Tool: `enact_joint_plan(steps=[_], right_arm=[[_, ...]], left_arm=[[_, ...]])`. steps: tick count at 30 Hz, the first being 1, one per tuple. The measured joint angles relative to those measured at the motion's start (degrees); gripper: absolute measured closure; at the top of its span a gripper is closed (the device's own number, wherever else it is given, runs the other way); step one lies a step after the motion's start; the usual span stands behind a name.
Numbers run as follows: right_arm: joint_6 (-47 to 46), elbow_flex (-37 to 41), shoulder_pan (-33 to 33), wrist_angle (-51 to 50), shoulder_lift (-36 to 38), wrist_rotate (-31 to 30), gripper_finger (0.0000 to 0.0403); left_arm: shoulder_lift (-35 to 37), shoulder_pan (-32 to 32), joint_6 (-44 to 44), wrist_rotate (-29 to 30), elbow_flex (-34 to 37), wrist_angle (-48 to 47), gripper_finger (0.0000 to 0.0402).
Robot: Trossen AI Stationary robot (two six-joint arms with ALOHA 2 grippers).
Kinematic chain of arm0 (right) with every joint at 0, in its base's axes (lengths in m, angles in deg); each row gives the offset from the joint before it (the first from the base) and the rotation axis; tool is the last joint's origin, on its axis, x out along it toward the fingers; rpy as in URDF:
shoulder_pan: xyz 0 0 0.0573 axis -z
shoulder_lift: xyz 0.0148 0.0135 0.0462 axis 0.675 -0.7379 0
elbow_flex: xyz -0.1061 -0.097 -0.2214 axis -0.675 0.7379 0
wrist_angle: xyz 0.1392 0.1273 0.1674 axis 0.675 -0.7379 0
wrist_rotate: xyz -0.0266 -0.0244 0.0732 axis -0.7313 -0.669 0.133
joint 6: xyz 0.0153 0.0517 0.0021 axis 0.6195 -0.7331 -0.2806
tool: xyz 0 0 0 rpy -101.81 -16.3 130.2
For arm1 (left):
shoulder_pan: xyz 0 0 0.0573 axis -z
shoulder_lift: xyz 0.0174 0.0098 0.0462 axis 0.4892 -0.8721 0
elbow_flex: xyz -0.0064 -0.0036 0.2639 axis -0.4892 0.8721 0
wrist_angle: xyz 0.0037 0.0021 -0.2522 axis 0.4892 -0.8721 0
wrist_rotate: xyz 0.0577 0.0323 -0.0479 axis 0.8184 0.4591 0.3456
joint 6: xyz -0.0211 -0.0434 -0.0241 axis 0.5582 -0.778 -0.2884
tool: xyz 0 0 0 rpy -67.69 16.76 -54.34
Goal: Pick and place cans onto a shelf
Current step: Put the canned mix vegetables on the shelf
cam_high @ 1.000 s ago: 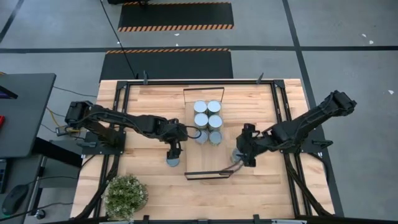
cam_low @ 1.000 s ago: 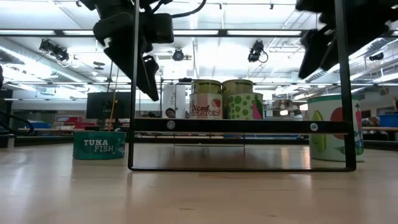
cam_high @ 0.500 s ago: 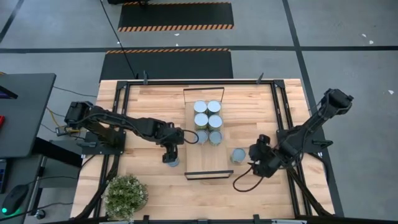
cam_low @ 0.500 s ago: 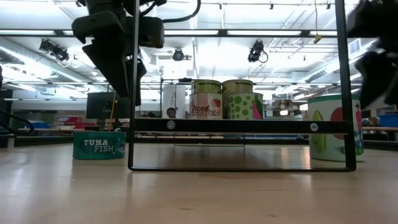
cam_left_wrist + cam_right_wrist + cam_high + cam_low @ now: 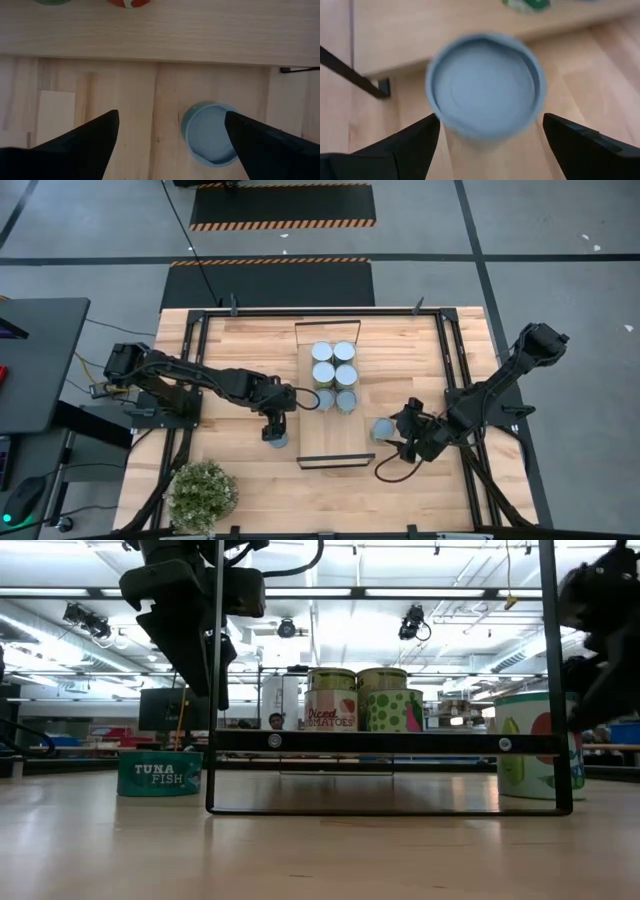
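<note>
From above, six cans (image 5: 334, 376) stand in two rows on the shelf (image 5: 328, 442), the nearest pair partly lost in shadow. The left gripper (image 5: 274, 430) covers most of a low can (image 5: 277, 442) on the table just left of the shelf; only a sliver of its top shows. The left arm reaches in from the table's left edge, elbow bent. The right gripper (image 5: 404, 436) sits just right of another can (image 5: 382, 429) beside the shelf's right edge, its arm folded low from the right side. A bushy plant (image 5: 202, 494) stands at the near left corner.

At table height, the shelf's black frame (image 5: 388, 743) cuts across the view. The tuna can (image 5: 160, 772) sits left of it, with the left gripper (image 5: 200, 640) hanging above (fingertips hard to separate from the frame's post). A taller green can (image 5: 535, 758) stands at the right, behind the frame's post.

The left wrist view shows fingers (image 5: 85, 142) spread wide, the blue can top (image 5: 210, 134) between them, nearer one finger.

In the right wrist view the fingers (image 5: 395, 147) also stand apart, the blurred can top (image 5: 485, 90) centred ahead, unheld.
</note>
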Motion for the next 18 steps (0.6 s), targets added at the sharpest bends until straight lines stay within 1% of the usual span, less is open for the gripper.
enact_joint_plan(steps=[3, 6, 12, 18], right_arm=[[5.6, 0.2, 2.0, 4.4, 0.0, -0.1, 0.0041], [9.0, 0.2, 4.0, 6.3, 0.0, 0.2, 0.0041], [9.8, 0.2, 7.0, 6.0, 0.0, 3.0, 0.0056], [11.0, 0.2, 7.8, 7.1, 0.0, 4.3, 0.0075]], left_arm=[[0.0, 0.0, -0.1, 0.0, 0.0, 0.0, 0.0031], [0.0, 0.0, -0.1, 0.0, 0.0, 0.0, 0.0031], [0.0, 0.0, -0.1, 0.0, 0.0, 0.0, 0.0031], [0.0, 0.2, -1.6, -0.1, 0.0, 0.2, 0.0031]])
